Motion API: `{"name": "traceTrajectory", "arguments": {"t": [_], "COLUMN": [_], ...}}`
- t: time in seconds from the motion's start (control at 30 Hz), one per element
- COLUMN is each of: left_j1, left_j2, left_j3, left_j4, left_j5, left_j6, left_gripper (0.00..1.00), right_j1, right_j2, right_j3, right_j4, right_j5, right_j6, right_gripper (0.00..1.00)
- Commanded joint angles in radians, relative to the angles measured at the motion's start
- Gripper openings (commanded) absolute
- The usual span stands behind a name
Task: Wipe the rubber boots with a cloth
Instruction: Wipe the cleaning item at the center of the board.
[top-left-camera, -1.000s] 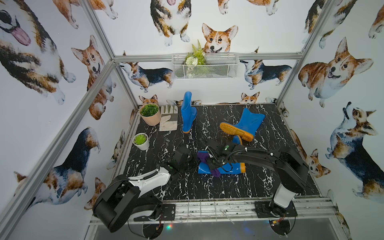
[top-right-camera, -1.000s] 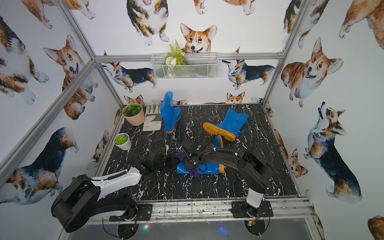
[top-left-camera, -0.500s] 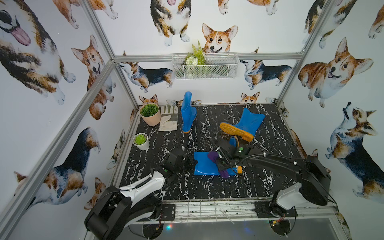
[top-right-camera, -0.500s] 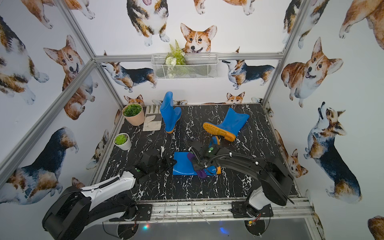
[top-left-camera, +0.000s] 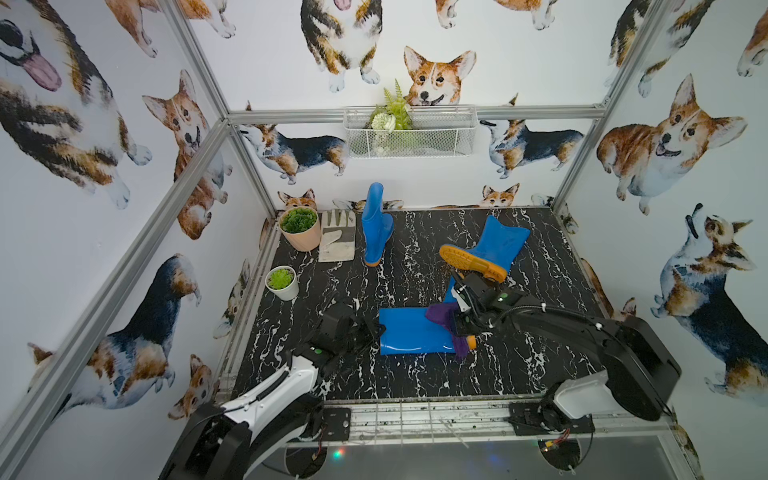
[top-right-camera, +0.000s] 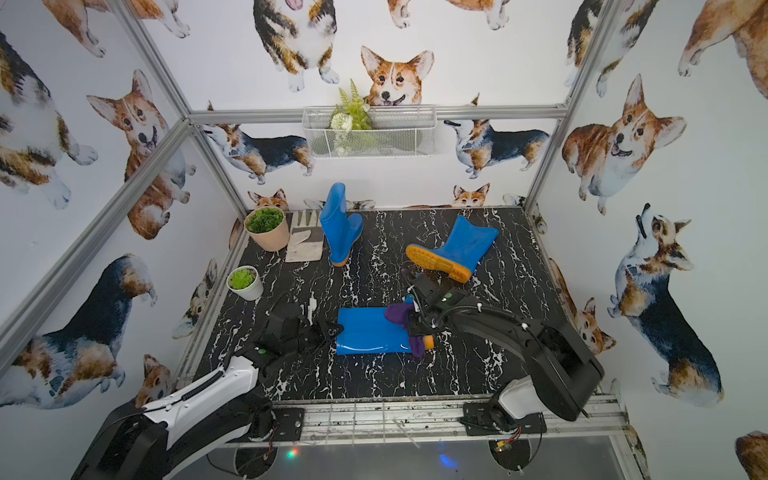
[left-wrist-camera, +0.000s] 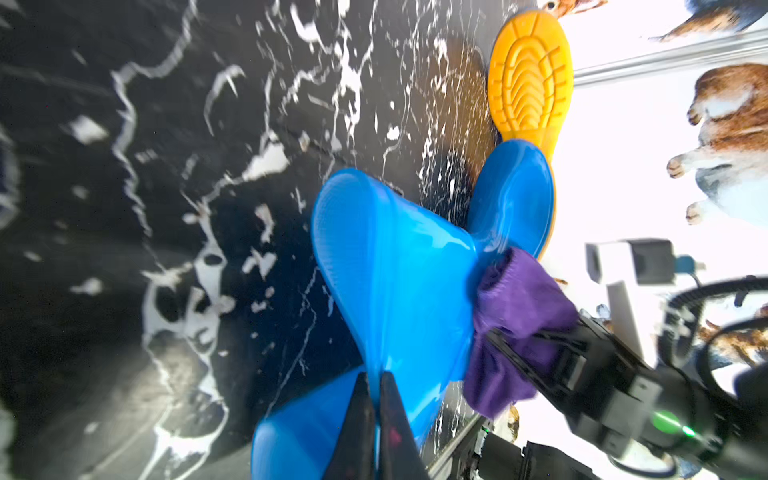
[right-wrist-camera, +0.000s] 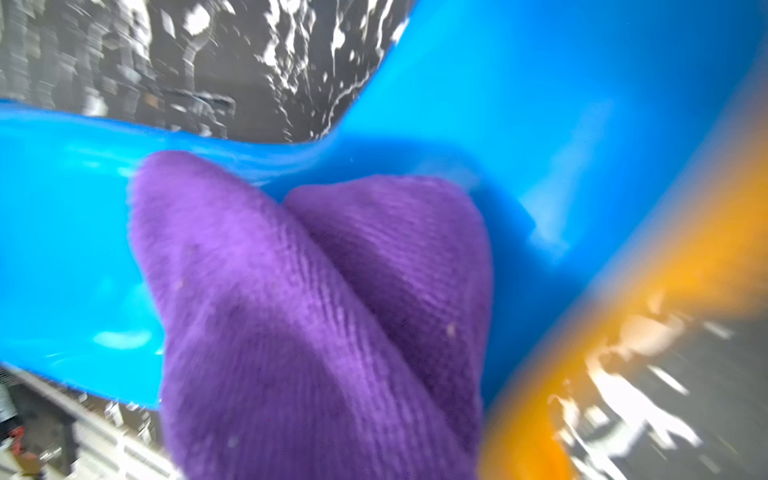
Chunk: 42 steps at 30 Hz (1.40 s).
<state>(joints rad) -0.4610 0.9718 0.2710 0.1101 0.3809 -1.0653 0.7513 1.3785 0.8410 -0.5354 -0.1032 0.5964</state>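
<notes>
Rubber boot (top-left-camera: 409, 332) lying on its side near the front of the black marble floor (top-left-camera: 415, 374), cloth (top-left-camera: 439, 312) draped over its ankle.
Left gripper (left-wrist-camera: 374, 380) is closed tight on the rim of the boot shaft; right gripper (top-left-camera: 460, 327) is closed on the purple cloth, which touches the boot.

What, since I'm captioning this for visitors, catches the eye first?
A blue boot lies front-centre; the right gripper holds a purple cloth against its ankle while the left gripper pinches its top rim. Behind, a second boot stands and a third boot lies tipped, orange sole showing. Corgi wallpaper surrounds everything.
</notes>
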Motion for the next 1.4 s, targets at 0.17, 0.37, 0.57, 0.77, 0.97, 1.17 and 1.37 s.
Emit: {"name": "traceTrajectory", "arguments": {"t": [0.17,0.37,0.57,0.77,0.97,1.17,1.37], "left_j1": [0.038,0.038,0.038,-0.006,-0.122,-0.139,-0.151], "left_j2": [0.102,0.125,0.13,0.154,0.236,0.153,0.17], "left_j3": [0.011,-0.025,-0.037,-0.033,-0.028,0.13,0.389], "left_j4": [-0.032,0.014,0.076,0.124,0.25,0.043,-0.189], "left_j5": [0.143,0.184,0.23,0.245,0.196,0.112,0.024], "left_j6": [0.087,0.077,0.051,0.033,-0.058,-0.108,-0.184], "left_gripper": [0.52,0.56,0.56,0.51,0.13,0.0,0.0], "right_j1": [-0.006,-0.004,0.002,0.025,0.044,0.092,0.244], "right_j2": [0.023,0.049,0.047,0.081,0.073,-0.051,-0.18], "right_j3": [0.03,0.034,0.029,0.026,0.041,0.074,0.101], "right_j4": [-0.032,-0.02,0.001,0.021,0.024,-0.015,0.105], "right_j5": [0.029,0.017,0.015,0.01,0.019,0.129,0.309], "right_j6": [0.023,0.019,0.028,0.042,0.049,0.051,0.112], "right_gripper": [0.0,0.0,0.0,0.0,0.0,0.0,0.0]}}
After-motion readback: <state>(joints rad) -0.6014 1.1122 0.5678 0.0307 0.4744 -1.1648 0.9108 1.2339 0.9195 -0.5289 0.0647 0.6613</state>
